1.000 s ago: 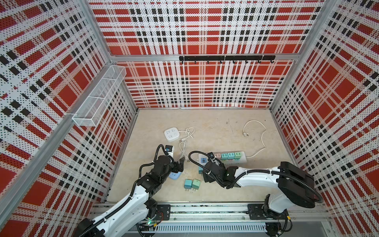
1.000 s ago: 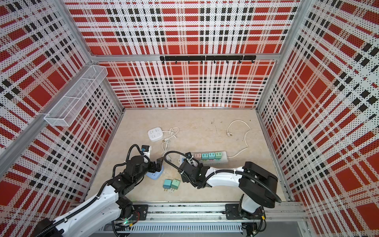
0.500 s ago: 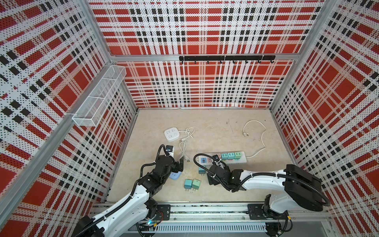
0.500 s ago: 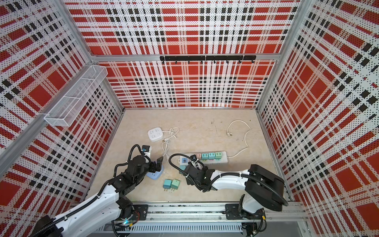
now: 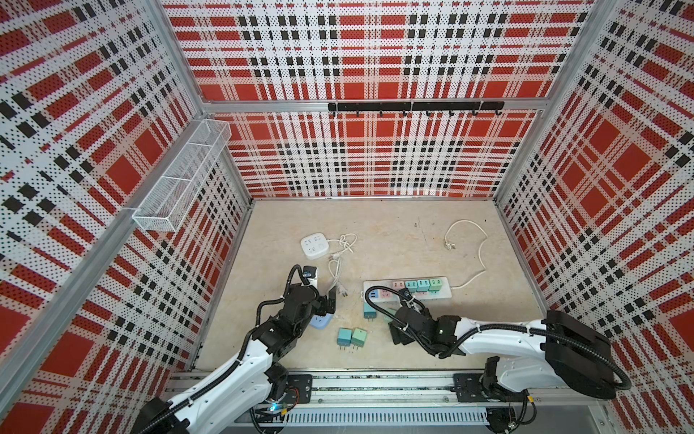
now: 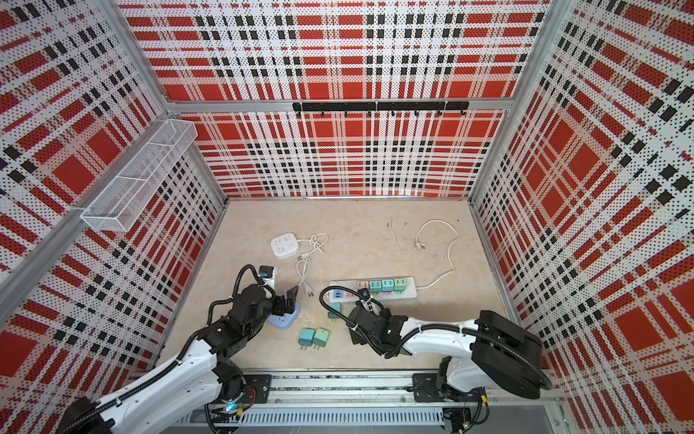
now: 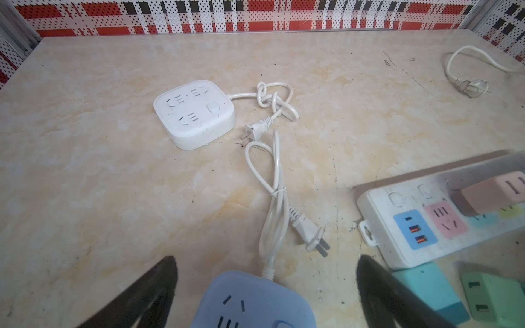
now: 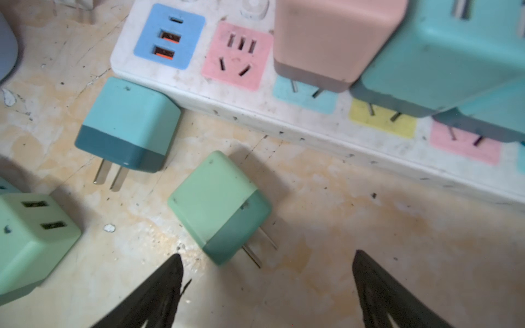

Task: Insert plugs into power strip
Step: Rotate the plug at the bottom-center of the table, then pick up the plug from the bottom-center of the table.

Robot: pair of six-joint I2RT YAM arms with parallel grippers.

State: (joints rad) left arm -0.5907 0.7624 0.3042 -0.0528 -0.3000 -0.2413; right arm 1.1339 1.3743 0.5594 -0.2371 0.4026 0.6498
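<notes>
The long white power strip [image 5: 407,290] [image 8: 250,93] lies on the table with a pink plug [image 8: 338,37] and several teal and green plugs [image 5: 422,285] standing in its sockets. A mint plug [image 8: 220,207] lies on its side just ahead of my right gripper [image 8: 267,255] [image 5: 395,331], which is open and empty. A teal plug [image 8: 127,125] [image 5: 369,310] lies against the strip's front edge. Two more plugs [image 5: 351,337] lie side by side nearer the front. My left gripper [image 7: 267,258] [image 5: 330,300] stands open above a blue square socket block [image 7: 250,301].
A white square socket block [image 5: 314,246] with a knotted cord sits farther back. The strip's own cord [image 5: 467,244] loops toward the back right. A wire basket [image 5: 180,180] hangs on the left wall and a hook rail [image 5: 413,107] on the back wall.
My right gripper has drawn back from the power strip toward the table's front, with nothing in it. The left arm has hardly moved.
</notes>
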